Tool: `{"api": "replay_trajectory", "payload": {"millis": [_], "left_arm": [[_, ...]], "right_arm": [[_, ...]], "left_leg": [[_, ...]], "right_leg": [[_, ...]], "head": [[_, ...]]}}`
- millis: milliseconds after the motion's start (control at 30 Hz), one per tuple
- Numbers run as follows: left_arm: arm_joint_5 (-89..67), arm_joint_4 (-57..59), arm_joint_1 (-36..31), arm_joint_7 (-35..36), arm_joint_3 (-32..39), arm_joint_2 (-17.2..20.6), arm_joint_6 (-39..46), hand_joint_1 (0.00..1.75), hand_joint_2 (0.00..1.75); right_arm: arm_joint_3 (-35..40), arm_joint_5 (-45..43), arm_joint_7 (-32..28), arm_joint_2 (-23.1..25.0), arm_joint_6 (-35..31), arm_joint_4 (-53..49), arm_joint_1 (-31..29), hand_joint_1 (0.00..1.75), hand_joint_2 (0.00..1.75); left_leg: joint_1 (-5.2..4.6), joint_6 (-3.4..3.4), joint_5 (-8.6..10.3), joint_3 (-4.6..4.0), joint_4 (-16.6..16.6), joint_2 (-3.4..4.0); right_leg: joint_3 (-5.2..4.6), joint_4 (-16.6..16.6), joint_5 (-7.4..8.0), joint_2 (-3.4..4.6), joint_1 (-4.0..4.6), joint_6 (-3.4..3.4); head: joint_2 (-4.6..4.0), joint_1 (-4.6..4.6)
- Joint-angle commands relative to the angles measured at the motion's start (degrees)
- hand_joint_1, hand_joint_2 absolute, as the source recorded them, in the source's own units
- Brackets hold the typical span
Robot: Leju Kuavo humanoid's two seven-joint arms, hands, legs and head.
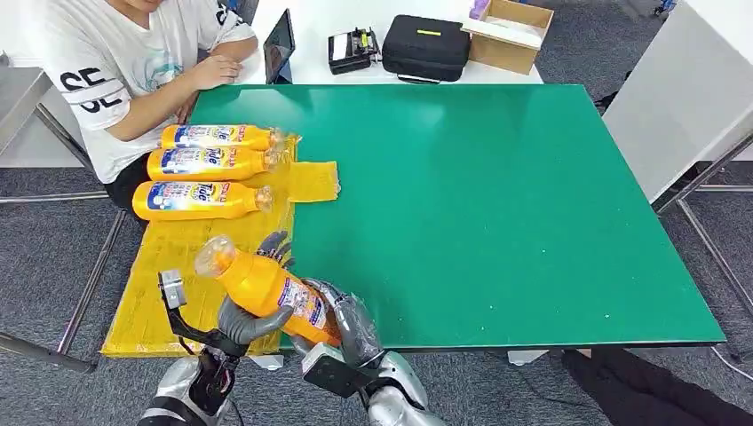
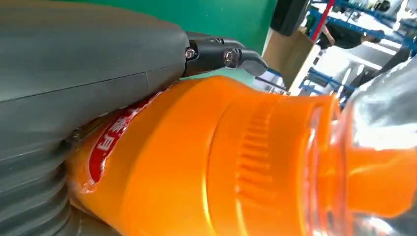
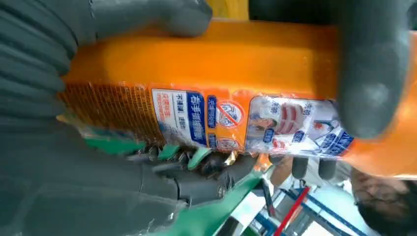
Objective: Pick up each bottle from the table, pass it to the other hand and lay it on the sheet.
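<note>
An orange detergent bottle (image 1: 266, 286) with a clear cap hangs tilted over the table's near edge, cap pointing up and left. My left hand (image 1: 241, 321) cradles its middle from below, thumb and fingers spread open. My right hand (image 1: 353, 327) holds its lower end. In the left wrist view the bottle (image 2: 196, 162) lies against my left hand (image 2: 74, 64). In the right wrist view my right hand (image 3: 39, 147) clasps the labelled body (image 3: 196, 64). Three more orange bottles (image 1: 200, 200) lie side by side on the yellow sheet (image 1: 178, 257).
The green table (image 1: 497, 204) stretches away to the right. A person (image 1: 115, 62) in a white shirt sits at the far left corner, close to the sheet. A tablet (image 1: 279, 46), a black case (image 1: 424, 46) and a cardboard box (image 1: 508, 34) stand behind the table.
</note>
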Motion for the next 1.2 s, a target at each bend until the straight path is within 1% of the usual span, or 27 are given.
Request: {"api": "replay_trajectory", "payload": {"millis": [33, 67, 133, 200, 233, 267, 300, 400, 467, 500, 567, 667, 700, 733, 800, 833, 867, 900, 933, 967, 1000, 1033, 1067, 1100, 1133, 1167, 1200], "left_arm": [[1.6, 4.8, -3.1, 0.2, -2.8, 0.7, -2.1, 0.00, 1.75], [1.5, 4.7, -3.0, 0.2, -2.9, 0.7, -2.0, 0.00, 1.75], [0.0, 5.0, -2.7, -0.4, -4.2, 1.2, -2.2, 0.00, 1.75], [-0.4, 5.1, -2.8, -0.7, -4.4, 1.3, -2.3, 0.00, 1.75], [-0.8, 5.3, -2.8, -1.2, -4.4, 1.2, -2.2, 0.68, 1.75], [-1.1, 5.1, -2.6, -1.5, -4.8, 1.3, -2.9, 1.75, 1.75], [-1.8, 5.1, -2.4, -1.7, -4.8, 1.4, -2.0, 1.75, 1.75], [-3.9, 3.2, -1.6, -3.1, -5.0, 1.3, -1.5, 1.75, 1.75], [-4.6, 2.0, -1.4, -3.1, -4.8, 1.3, -0.4, 1.75, 1.75], [-4.8, 1.9, -1.6, -3.1, -4.7, 1.4, -0.2, 1.75, 1.75], [-5.2, 1.6, -1.7, -3.0, -4.3, 1.4, 0.7, 1.75, 1.75], [-5.6, 2.0, -1.9, -2.8, -3.2, 1.1, 1.9, 1.75, 1.75], [-5.6, 2.0, -2.0, -2.8, -2.9, 1.0, 2.1, 1.75, 1.75], [-5.6, 2.0, -2.0, -2.8, -2.9, 1.0, 2.1, 1.75, 1.75], [-5.6, 2.0, -2.0, -2.8, -2.9, 1.0, 2.1, 1.75, 1.75], [-5.4, 1.9, -1.9, -2.9, -2.3, 0.7, 2.5, 1.75, 1.75], [-5.3, 1.2, -1.8, -3.0, -1.4, 0.5, 3.1, 1.75, 1.75], [-4.8, 0.5, -1.6, -3.0, -0.5, 0.2, 3.6, 1.75, 1.75], [-4.8, -0.4, -1.5, -2.7, 0.1, 0.2, 4.0, 1.75, 1.75], [-4.7, -2.2, -1.3, -2.8, 1.5, 0.1, 4.9, 1.75, 1.75], [-5.6, -3.6, -1.5, -3.1, 2.3, 0.3, 6.6, 1.75, 1.75], [-6.8, -5.2, -2.0, -4.0, 3.9, 0.3, 9.1, 1.75, 1.75], [-9.9, -6.8, -2.9, -5.2, 5.5, 0.4, 13.4, 1.75, 1.75], [-11.0, -7.9, -4.1, -4.6, 7.7, 0.3, 15.2, 1.75, 1.75], [-14.6, -9.0, -5.2, -6.4, 10.3, -0.1, 21.3, 1.75, 1.75], [-16.7, -10.0, -6.7, -6.1, 13.2, -0.6, 25.3, 1.75, 1.75], [-16.8, -10.5, -7.2, -5.3, 14.4, -0.6, 25.5, 1.75, 1.75]], "right_arm": [[6.4, 1.0, 0.7, 1.0, 1.6, 13.9, -4.6, 1.75, 1.75], [6.5, 1.0, 0.7, 1.1, 1.5, 14.1, -4.6, 1.75, 1.75], [6.1, 0.5, 0.2, 1.2, 0.8, 14.2, -5.0, 1.75, 1.75], [6.0, 0.3, 0.3, 1.2, 0.8, 13.9, -4.9, 1.75, 1.75], [5.9, 0.2, 0.3, 1.1, 0.7, 13.5, -4.9, 1.75, 1.75], [5.8, 0.1, 0.4, 1.1, 0.5, 13.2, -4.9, 1.75, 1.75], [5.6, 0.0, 0.7, 1.1, 0.1, 12.8, -4.9, 1.75, 1.75], [5.2, -0.2, 1.0, 0.9, -0.6, 11.8, -5.0, 1.75, 1.75], [4.7, -0.6, 0.8, 1.0, -1.1, 10.8, -5.1, 1.75, 1.75], [4.4, -0.8, 0.8, 1.0, -1.3, 10.5, -5.2, 1.75, 1.75], [4.3, -0.8, 0.8, 1.0, -1.4, 9.8, -5.4, 1.75, 1.75], [3.6, -1.6, 0.8, 1.0, -2.0, 8.4, -5.2, 1.75, 1.75], [3.5, -1.7, 0.8, 1.0, -1.9, 8.1, -5.3, 1.75, 1.75], [3.5, -1.7, 0.8, 1.0, -1.9, 8.1, -5.3, 1.75, 1.75], [3.5, -1.7, 0.8, 1.0, -1.9, 8.1, -5.3, 1.75, 1.75], [3.3, -1.8, 1.0, 1.1, -2.4, 7.5, -5.1, 1.71, 1.75], [2.5, -2.3, 1.0, 1.3, -3.9, 6.6, -4.7, 0.96, 1.75], [1.8, -2.6, 0.9, 1.6, -5.6, 5.5, -4.3, 0.00, 1.75], [0.9, -3.5, 0.8, 1.8, -6.4, 4.1, -3.9, 0.00, 1.75], [0.0, -4.2, 0.8, 1.6, -7.7, 1.3, -3.4, 0.00, 1.75], [-0.6, -4.7, 0.9, 1.3, -8.1, -1.0, -3.1, 0.00, 1.75], [-1.4, -5.5, 1.1, 0.9, -8.6, -4.2, -2.6, 0.00, 0.00], [-2.1, -6.3, 1.3, 0.5, -8.9, -7.2, -2.1, 0.00, 0.00], [-2.6, -6.9, 2.2, -0.1, -8.4, -10.9, -1.5, 0.00, 0.00], [-3.6, -8.1, 1.7, -0.1, -9.4, -13.6, -1.0, 0.00, 0.00], [-4.3, -9.1, 1.7, -0.4, -9.7, -17.0, -0.3, 0.00, 0.00], [-4.4, -9.3, 2.0, -0.7, -9.6, -18.7, 0.1, 0.00, 0.00]], "left_leg": [[0.03, 0.05, -0.18, 0.50, -0.1, 0.12], [0.04, 0.06, -0.22, 0.58, 0.0, 0.15], [0.00, 0.02, -0.04, 0.18, -0.1, 0.00], [0.02, 0.03, -0.07, 0.26, 0.0, 0.02], [0.02, 0.02, -0.04, 0.20, 0.0, 0.01], [0.03, 0.04, -0.08, 0.30, 0.0, 0.01], [0.00, 0.03, -0.03, 0.19, 0.0, 0.01], [-0.01, 0.03, -0.03, 0.20, 0.0, 0.02], [0.06, 0.06, -0.18, 0.48, 0.0, 0.08], [0.01, 0.04, -0.10, 0.31, 0.0, 0.06], [0.02, 0.03, -0.07, 0.26, 0.0, 0.05], [0.01, 0.03, -0.05, 0.27, 0.0, 0.08], [0.04, 0.04, -0.13, 0.42, 0.0, 0.12], [0.02, 0.03, -0.05, 0.26, 0.0, 0.05], [0.04, 0.04, -0.10, 0.35, 0.0, 0.10], [0.01, 0.03, -0.07, 0.31, 0.0, 0.08], [0.01, 0.03, -0.04, 0.25, 0.0, 0.07], [0.06, 0.06, -0.19, 0.52, 0.0, 0.17], [0.01, 0.03, -0.06, 0.27, 0.0, 0.07], [0.02, 0.02, -0.05, 0.21, 0.0, 0.08], [0.03, 0.03, -0.13, 0.34, 0.1, 0.11], [0.01, 0.02, -0.04, 0.18, 0.0, 0.06], [0.05, 0.04, -0.13, 0.30, 0.1, 0.12], [0.06, 0.03, -0.11, 0.17, 0.2, 0.08], [0.05, 0.03, -0.06, 0.12, 0.1, 0.06], [0.05, 0.02, -0.03, 0.02, 0.1, 0.05], [0.06, 0.03, -0.08, 0.13, 0.1, 0.09]], "right_leg": [[0.53, -0.1, -0.15, 0.00, 0.09, -0.24], [0.62, -0.1, -0.18, 0.01, 0.11, -0.28], [0.18, -0.1, -0.06, -0.05, 0.02, -0.10], [0.26, -0.1, -0.08, -0.04, 0.05, -0.13], [0.19, -0.1, -0.05, -0.03, 0.04, -0.10], [0.30, -0.1, -0.08, -0.05, 0.06, -0.15], [0.16, 0.0, -0.05, -0.02, 0.02, -0.09], [0.17, 0.0, -0.05, -0.01, 0.01, -0.09], [0.49, -0.1, -0.15, -0.02, 0.12, -0.22], [0.29, 0.0, -0.10, 0.00, 0.05, -0.15], [0.25, 0.0, -0.07, -0.01, 0.05, -0.13], [0.24, 0.0, -0.04, 0.03, 0.03, -0.12], [0.40, 0.0, -0.10, 0.04, 0.09, -0.21], [0.24, 0.0, -0.05, 0.00, 0.05, -0.12], [0.33, 0.0, -0.08, 0.03, 0.08, -0.17], [0.28, 0.0, -0.06, 0.03, 0.04, -0.13], [0.22, 0.0, -0.03, 0.03, 0.03, -0.10], [0.51, 0.0, -0.14, 0.06, 0.12, -0.24], [0.24, 0.0, -0.06, 0.02, 0.03, -0.11], [0.18, 0.0, -0.04, 0.04, 0.04, -0.10], [0.32, 0.0, -0.11, 0.04, 0.07, -0.17], [0.16, 0.0, -0.04, 0.02, 0.03, -0.10], [0.29, 0.0, -0.10, 0.05, 0.09, -0.18], [0.17, 0.1, -0.09, 0.01, 0.09, -0.17], [0.13, 0.1, -0.05, 0.01, 0.08, -0.13], [0.03, 0.1, -0.02, 0.01, 0.08, -0.11], [0.13, 0.1, -0.06, 0.02, 0.10, -0.16]], "head": [[0.00, 0.00], [0.00, 0.00], [0.00, 0.00], [0.00, 0.00], [0.00, 0.02], [0.00, 0.00], [0.00, 0.00], [0.00, 0.00], [0.00, 0.00], [0.00, 0.00], [0.00, 0.00], [0.00, 0.00], [0.00, 0.02], [0.00, 0.02], [0.00, 0.02], [0.00, 0.00], [0.00, 0.02], [0.00, 0.02], [0.00, 0.02], [0.00, 0.02], [0.00, 0.02], [0.00, 0.02], [0.00, 0.02], [0.00, 0.00], [0.00, 0.02], [0.00, 0.02], [0.00, 0.02]]}}
